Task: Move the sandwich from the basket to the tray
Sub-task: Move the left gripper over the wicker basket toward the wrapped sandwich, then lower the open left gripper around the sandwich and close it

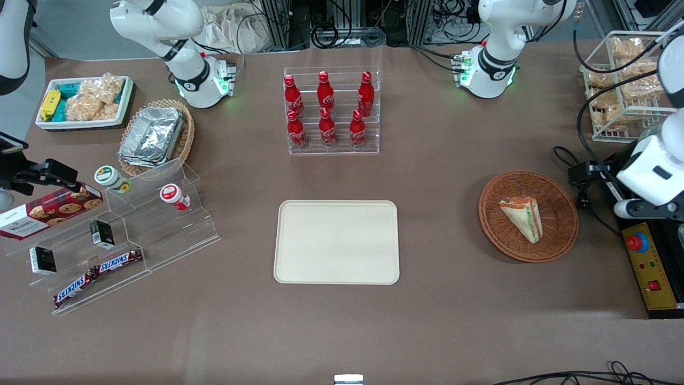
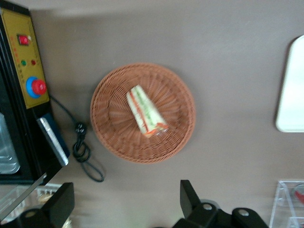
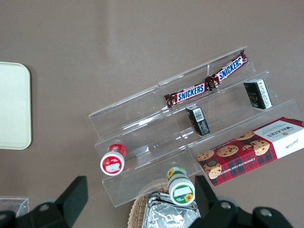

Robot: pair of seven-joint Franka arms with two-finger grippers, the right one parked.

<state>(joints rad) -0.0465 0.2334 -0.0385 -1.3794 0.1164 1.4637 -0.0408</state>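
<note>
Gripper (image 2: 126, 206) poised high above table beside basket (image 2: 110, 137), fingers spread, empty. Sandwich (image 2: 146, 112) lies in basket. Legible: Snickers bars (image 1: 96, 272), Walkers box (image 1: 45, 212).

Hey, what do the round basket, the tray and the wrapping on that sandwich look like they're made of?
The basket looks like reddish-brown woven wicker, with radial strands showing. The tray seems to be smooth matte cream plastic, though that is uncertain. The sandwich, lying in the basket, appears wrapped in clear film, with pale bread and orange and green layers showing through. The end effector hangs open above the table beside the basket.
</note>
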